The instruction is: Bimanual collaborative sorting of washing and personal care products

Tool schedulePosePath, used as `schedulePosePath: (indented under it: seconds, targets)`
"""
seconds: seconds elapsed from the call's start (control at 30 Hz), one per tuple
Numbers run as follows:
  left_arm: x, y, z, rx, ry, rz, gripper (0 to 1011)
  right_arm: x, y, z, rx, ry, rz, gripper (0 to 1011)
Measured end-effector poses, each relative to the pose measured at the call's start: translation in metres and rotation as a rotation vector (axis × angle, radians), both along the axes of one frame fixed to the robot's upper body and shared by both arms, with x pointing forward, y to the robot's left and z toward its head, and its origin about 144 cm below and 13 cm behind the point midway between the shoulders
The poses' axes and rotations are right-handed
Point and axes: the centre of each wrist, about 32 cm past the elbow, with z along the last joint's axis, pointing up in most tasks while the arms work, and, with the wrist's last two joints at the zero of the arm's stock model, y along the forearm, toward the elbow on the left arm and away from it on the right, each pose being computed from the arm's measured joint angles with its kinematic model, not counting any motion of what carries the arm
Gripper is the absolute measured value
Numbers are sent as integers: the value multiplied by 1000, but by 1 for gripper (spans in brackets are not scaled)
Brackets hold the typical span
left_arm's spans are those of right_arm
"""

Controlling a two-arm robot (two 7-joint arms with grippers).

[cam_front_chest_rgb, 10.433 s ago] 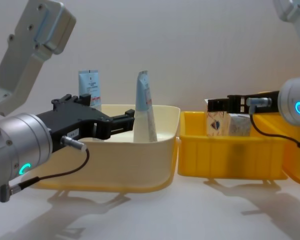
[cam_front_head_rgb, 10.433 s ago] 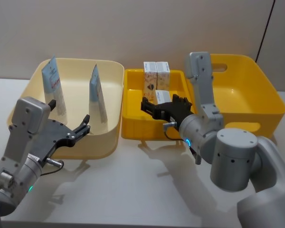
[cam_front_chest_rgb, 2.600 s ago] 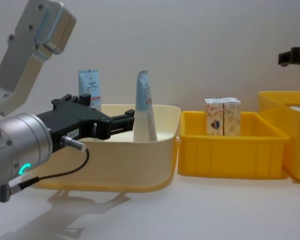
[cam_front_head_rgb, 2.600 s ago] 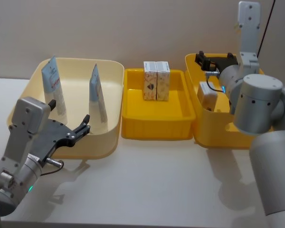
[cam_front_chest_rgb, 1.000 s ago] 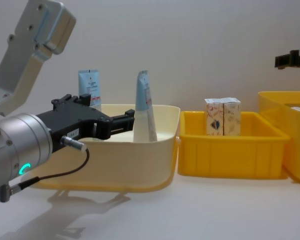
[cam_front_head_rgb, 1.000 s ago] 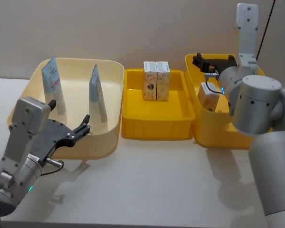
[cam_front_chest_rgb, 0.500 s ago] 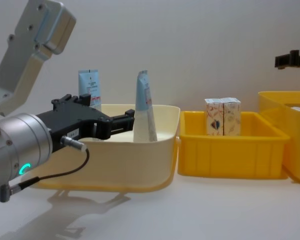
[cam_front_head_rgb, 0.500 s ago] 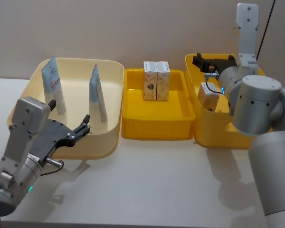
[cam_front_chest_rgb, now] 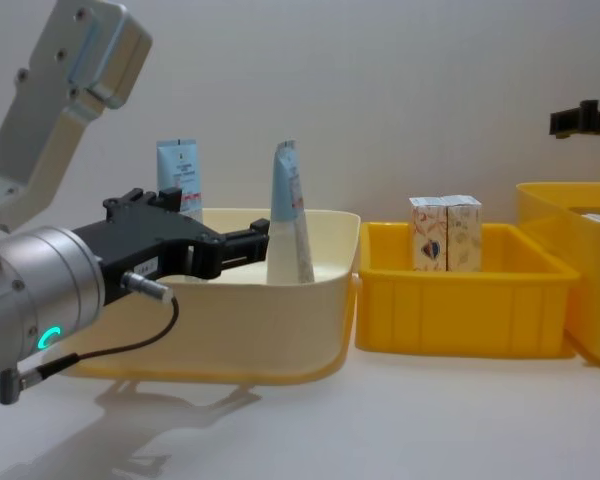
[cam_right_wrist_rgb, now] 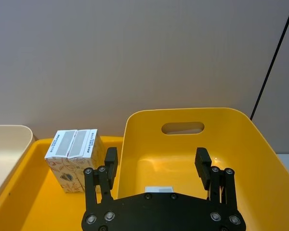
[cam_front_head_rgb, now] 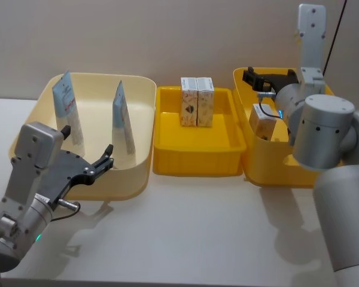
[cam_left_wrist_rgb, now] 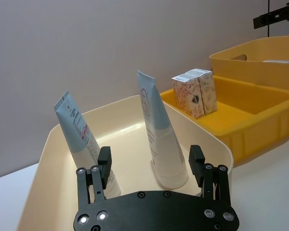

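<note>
The right claw (cam_front_head_rgb: 249, 75) is spread wide and nothing is gripped; it is poised above the deep yellow bin (cam_front_head_rgb: 269, 172). Just below it, inside that bin, a single carton (cam_front_head_rgb: 262, 122) is seen, whitish with an orange print. To this claw's left, in the shallow yellow tray (cam_front_head_rgb: 197, 162), a pair of cartons (cam_front_head_rgb: 189, 103) is stood upright, touching side by side, with orange patterns and a dark blue mark on the faces.

The left claw (cam_front_head_rgb: 106, 159) is likewise fully parted and empty, and is kept low at the near rim of the cream tray (cam_front_head_rgb: 96, 78). Ahead of its fingers, two tubes (cam_front_head_rgb: 122, 119) are set on their caps in that tray, crimped ends up and well apart; they are pale blue and white, and a red mark is shown on the farther tube (cam_front_head_rgb: 69, 110). All three containers are carried by the table (cam_front_head_rgb: 185, 233).
</note>
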Motion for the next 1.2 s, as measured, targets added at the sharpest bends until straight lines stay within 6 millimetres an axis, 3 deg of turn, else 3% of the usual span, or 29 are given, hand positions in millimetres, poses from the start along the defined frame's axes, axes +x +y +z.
schedulePosePath:
  seconds: [0.37, 0.6, 0.83, 1.2]
  targets:
    - [9, 11, -3, -10, 0, -51, 1003, 0, 0, 0, 0, 0, 0, 1001]
    - [26, 22, -7, -24, 3, -123, 1003, 0, 0, 0, 0, 0, 0, 1001]
    - [57, 37, -11, -39, 3, -209, 1003, 0, 0, 0, 0, 0, 0, 1001]
    - [84, 41, -3, -52, -21, -284, 1003, 0, 0, 0, 0, 0, 0, 1001]
